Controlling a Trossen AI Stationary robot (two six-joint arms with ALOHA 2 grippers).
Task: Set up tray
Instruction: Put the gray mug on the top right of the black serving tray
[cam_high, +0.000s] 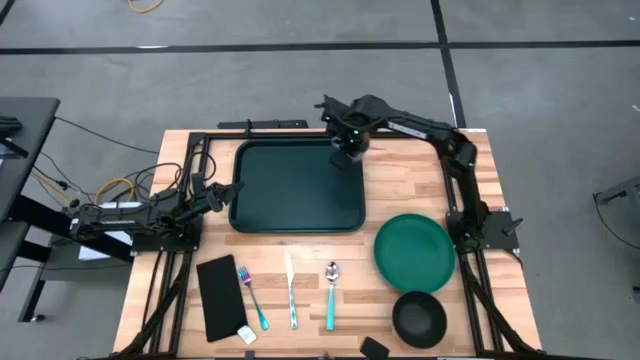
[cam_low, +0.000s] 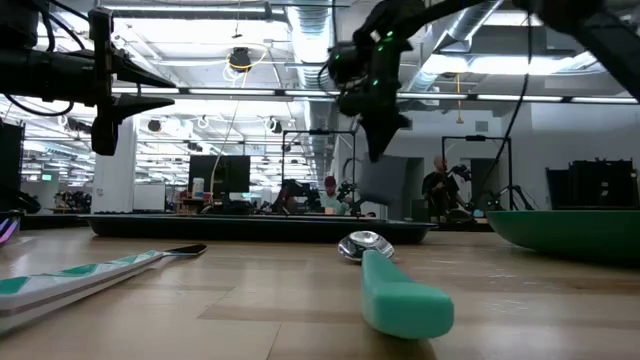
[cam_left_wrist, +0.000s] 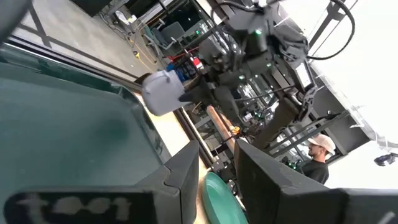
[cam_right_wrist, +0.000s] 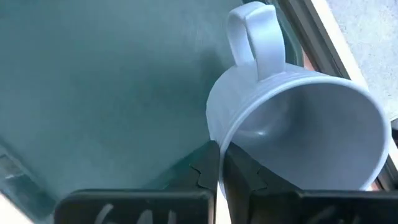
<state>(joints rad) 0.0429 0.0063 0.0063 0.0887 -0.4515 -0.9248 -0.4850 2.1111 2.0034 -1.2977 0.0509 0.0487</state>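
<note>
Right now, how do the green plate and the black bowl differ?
The plate is green, wide and shallow; the bowl is black, smaller across and deeper. The plate lies nearer the tray; the bowl sits nearer the table's front edge. Both are round, empty, and rest on the table right of the spoon.

No readable text, labels or numbers showed anywhere; only blurred, illegible pale markings stood on the dark pincer mount (cam_left_wrist: 78, 204) in the left wrist view and similarly in the right wrist view.
</note>
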